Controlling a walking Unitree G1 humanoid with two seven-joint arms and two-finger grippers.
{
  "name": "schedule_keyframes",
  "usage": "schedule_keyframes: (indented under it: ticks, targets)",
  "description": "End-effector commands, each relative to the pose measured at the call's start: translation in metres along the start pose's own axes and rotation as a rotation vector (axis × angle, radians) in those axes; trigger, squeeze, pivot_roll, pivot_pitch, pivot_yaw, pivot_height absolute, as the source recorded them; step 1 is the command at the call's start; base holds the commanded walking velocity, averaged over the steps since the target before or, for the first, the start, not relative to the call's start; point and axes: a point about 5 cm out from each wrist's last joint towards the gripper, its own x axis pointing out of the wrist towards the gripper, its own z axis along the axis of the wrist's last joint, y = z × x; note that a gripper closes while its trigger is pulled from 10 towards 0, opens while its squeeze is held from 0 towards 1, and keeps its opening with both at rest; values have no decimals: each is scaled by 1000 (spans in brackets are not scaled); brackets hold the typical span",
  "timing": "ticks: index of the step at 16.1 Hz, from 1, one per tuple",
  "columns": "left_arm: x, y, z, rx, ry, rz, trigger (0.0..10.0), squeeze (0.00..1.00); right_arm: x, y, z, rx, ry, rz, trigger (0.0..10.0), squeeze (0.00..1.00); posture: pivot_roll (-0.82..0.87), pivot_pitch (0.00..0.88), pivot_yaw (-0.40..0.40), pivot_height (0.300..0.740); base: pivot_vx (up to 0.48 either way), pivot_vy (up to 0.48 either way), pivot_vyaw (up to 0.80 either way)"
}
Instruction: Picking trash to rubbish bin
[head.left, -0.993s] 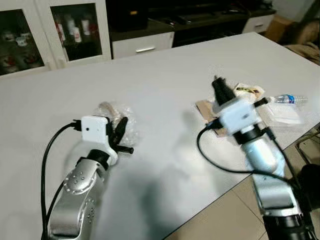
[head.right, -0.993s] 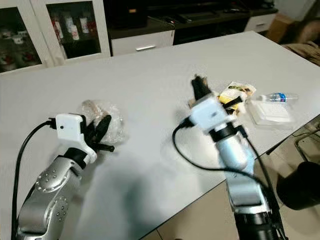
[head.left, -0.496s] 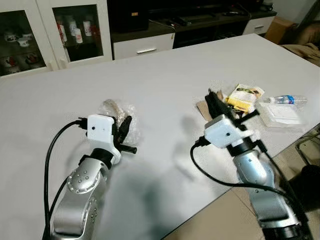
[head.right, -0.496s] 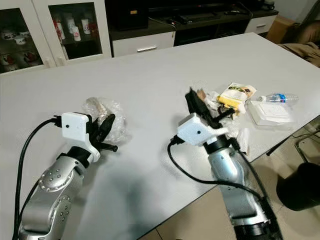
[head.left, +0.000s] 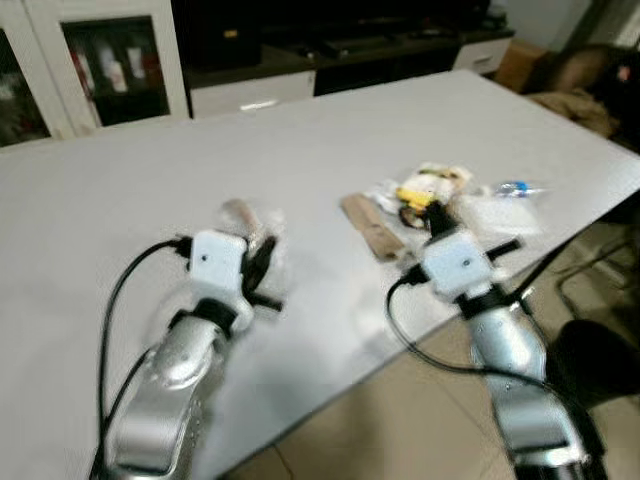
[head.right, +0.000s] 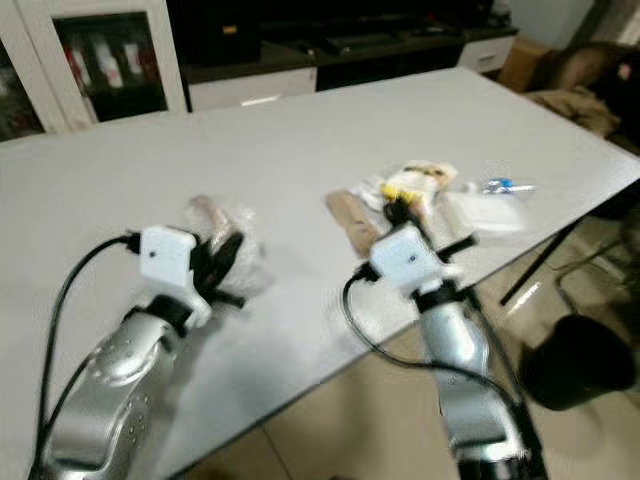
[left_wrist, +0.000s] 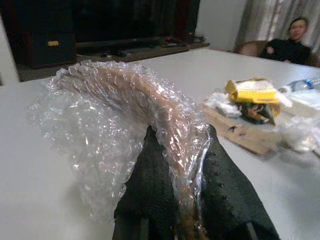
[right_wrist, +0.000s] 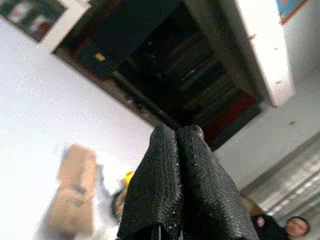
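At the white table (head.left: 120, 190), my left gripper (left_wrist: 179, 197) pinches a crumpled piece of bubble wrap (left_wrist: 125, 120), its two black fingers (left_wrist: 150, 185) pressed against the clear plastic from either side. In the left eye view the wrap sits at centre-left of the frame, bunched around a pinkish-brown roll just above the white wrist block of my left arm (head.left: 180, 350).

My right gripper (right_wrist: 175, 145) hangs with its fingers pressed together and nothing between them; my right arm (head.left: 500, 340) rises at the lower right of the frame, over the table's near edge.

The rest of the trash lies in a loose cluster at right of centre on the tabletop: a flat brown cardboard piece (head.left: 370, 226), a yellow snack packet (head.left: 425, 188) among crumpled white wrappers, a white foam tray (head.left: 500, 215) and a small plastic bottle (head.left: 515, 187) with a blue label near the table's right edge. The head views are blurred.

A dark round bin (head.right: 580, 360) stands on the tiled floor at the lower right. A glass-door cabinet (head.left: 90, 60) fills the upper left. A person (left_wrist: 292, 42) sits in the far background, at the upper right of the left wrist view.
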Motion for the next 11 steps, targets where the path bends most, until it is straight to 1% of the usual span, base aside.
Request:
schedule_keyframes:
  ticks: [1, 6, 11]
  targets:
    - [2, -3, 3, -2, -14, -3, 10000, 0, 0, -8, 2, 2, 3, -18, 10000, 0, -70, 0, -85, 740, 0, -480, 0]
    - [6, -5, 2, 4, -12, -11, 10000, 0, -6, -5, 0, 17, 41, 5, 10000, 0, -77, 0, -80, 740, 0, -480, 0]
    - [11, -9, 2, 4, -14, -25, 10000, 0, -14, -1, -7, 46, 101, 12, 10000, 0, -83, 0, -75, 740, 0, -480, 0]
